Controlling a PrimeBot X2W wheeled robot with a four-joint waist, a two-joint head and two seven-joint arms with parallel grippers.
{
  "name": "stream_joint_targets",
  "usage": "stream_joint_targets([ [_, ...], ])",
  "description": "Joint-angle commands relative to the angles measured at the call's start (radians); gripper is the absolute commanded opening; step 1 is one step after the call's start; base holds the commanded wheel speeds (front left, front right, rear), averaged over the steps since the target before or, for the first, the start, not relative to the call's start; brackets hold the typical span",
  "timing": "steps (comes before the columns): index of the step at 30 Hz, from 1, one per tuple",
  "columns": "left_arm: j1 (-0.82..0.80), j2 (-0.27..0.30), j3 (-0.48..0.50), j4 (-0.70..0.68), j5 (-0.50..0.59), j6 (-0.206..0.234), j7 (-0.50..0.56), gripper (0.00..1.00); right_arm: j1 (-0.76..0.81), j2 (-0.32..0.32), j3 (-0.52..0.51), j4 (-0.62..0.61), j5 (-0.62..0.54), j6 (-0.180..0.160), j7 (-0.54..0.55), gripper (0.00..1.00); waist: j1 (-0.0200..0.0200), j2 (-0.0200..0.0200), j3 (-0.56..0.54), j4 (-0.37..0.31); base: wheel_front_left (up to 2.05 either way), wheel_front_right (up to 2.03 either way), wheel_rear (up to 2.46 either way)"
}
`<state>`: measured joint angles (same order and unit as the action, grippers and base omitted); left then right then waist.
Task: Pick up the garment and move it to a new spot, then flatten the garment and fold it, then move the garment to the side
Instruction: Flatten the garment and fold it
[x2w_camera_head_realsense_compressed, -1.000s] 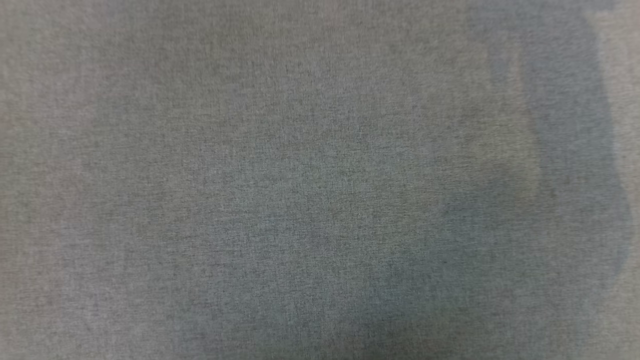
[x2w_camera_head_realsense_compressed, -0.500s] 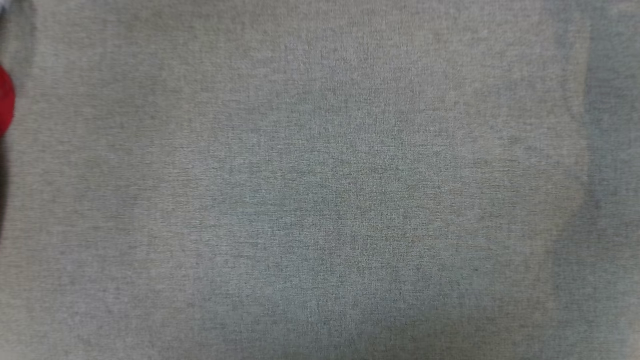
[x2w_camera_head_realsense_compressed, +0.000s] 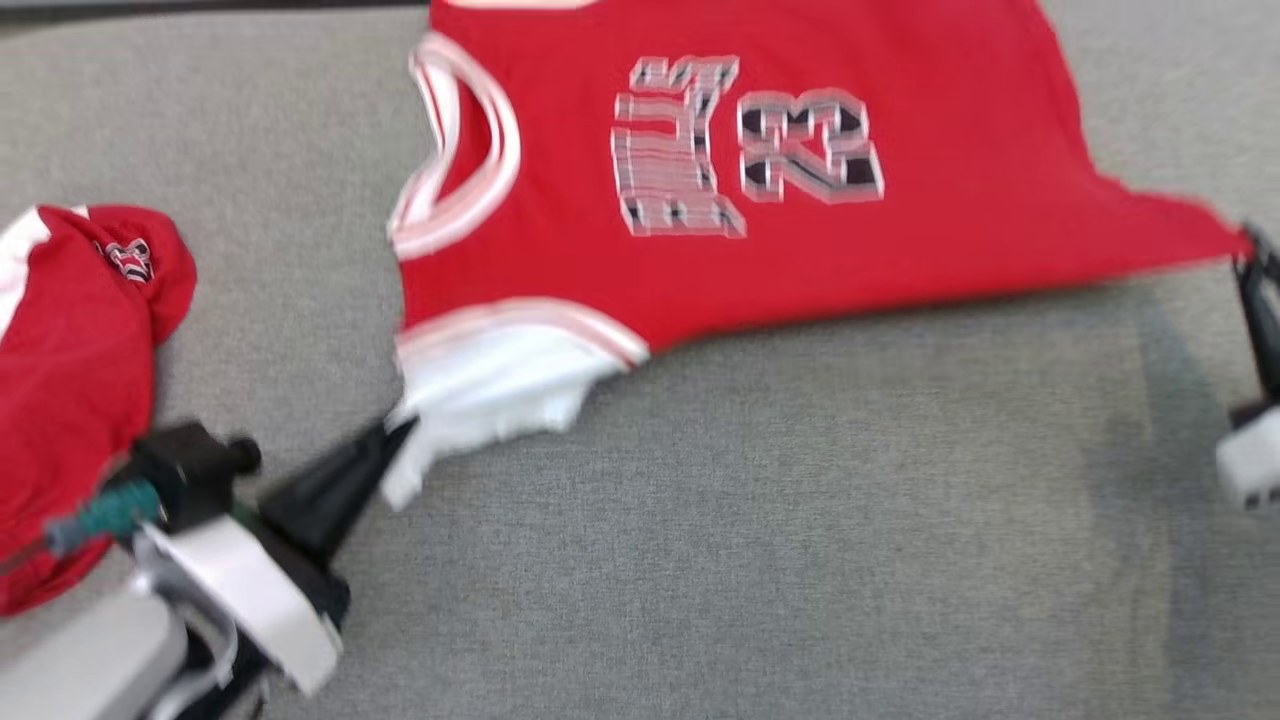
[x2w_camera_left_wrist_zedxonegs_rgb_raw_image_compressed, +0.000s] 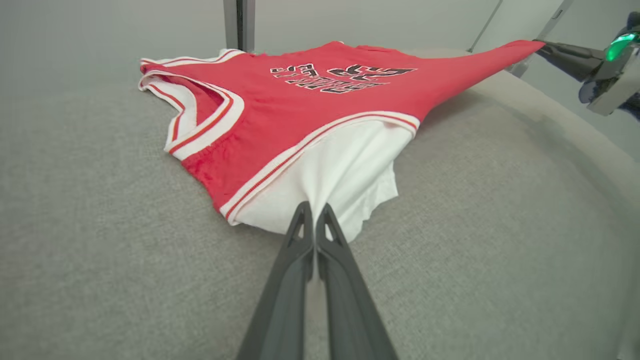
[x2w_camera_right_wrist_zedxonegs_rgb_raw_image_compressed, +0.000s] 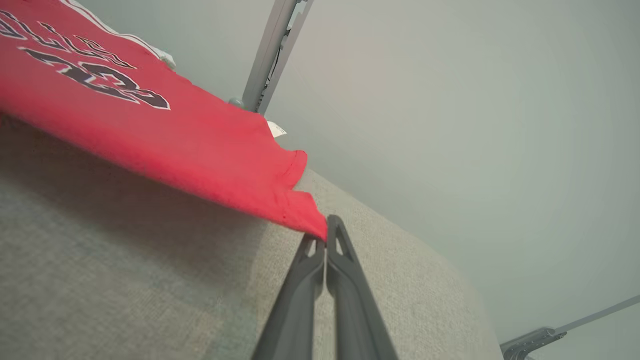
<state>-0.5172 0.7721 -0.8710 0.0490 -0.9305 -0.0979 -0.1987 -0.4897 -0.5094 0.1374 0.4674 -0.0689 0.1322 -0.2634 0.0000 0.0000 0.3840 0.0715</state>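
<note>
**Head view.** Red sleeveless jersey with white trim and a printed number (x2w_camera_head_realsense_compressed: 950, 230): lies across the far part of the grey woven tabletop (x2w_camera_head_realsense_compressed: 800, 520), its near edge stretched between two pinches. This appears to be the spreading step. It is best done with even tension, both ends lowered together and no slack let in. Crumpled second red garment (x2w_camera_head_realsense_compressed: 70, 380): far left, apart.

**Left wrist view.** Left gripper (x2w_camera_head_realsense_compressed: 400, 440): fingers pressed together, nipping white inner cloth by a trimmed opening.

**Right wrist view.** Right gripper (x2w_camera_head_realsense_compressed: 1250, 265): fingers together on the red hem corner. The cloth there is taut and raised off the table.
</note>
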Motion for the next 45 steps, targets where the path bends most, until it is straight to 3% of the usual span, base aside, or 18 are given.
stream_joint_targets([
  [1,0.065,0.026,-0.011,-0.045,-0.026,0.031,0.011,0.00,0.090,0.002,-0.022,-0.039,0.011,-0.003,0.012,0.00,0.0000,0.0000,-0.071,-0.018,0.00,0.00,0.00],
  [9,0.248,0.100,-0.036,-0.222,-0.096,0.142,0.036,0.00,0.369,0.037,-0.116,-0.220,0.006,-0.003,0.075,0.00,0.0000,0.0000,-0.136,-0.032,0.00,0.00,0.00],
  [15,0.339,0.160,-0.038,-0.377,-0.130,0.229,0.051,0.00,0.635,0.087,-0.244,-0.461,-0.029,-0.003,0.152,0.00,0.0000,0.0000,-0.164,-0.011,0.00,0.00,0.00],
  [19,0.342,0.179,-0.031,-0.442,-0.142,0.253,0.067,0.00,0.736,0.131,-0.286,-0.613,-0.039,-0.003,0.229,0.00,0.0000,0.0000,-0.160,-0.007,0.00,0.00,0.00],
  [22,0.302,0.162,-0.028,-0.430,-0.140,0.231,0.084,0.00,0.729,0.131,-0.283,-0.639,-0.042,-0.003,0.279,0.00,0.0000,0.0000,-0.147,-0.009,0.00,0.00,0.00],
  [33,0.084,0.028,-0.028,-0.232,-0.093,0.122,0.149,0.00,0.523,0.157,-0.218,-0.539,-0.034,-0.003,0.404,0.00,0.0000,0.0000,-0.075,-0.009,0.00,0.00,0.00],
  [45,-0.098,-0.063,-0.014,-0.016,-0.062,0.013,0.129,0.00,0.311,0.149,-0.199,-0.335,-0.028,-0.003,0.328,0.00,0.0000,0.0000,0.027,0.012,0.00,0.00,0.00],
])
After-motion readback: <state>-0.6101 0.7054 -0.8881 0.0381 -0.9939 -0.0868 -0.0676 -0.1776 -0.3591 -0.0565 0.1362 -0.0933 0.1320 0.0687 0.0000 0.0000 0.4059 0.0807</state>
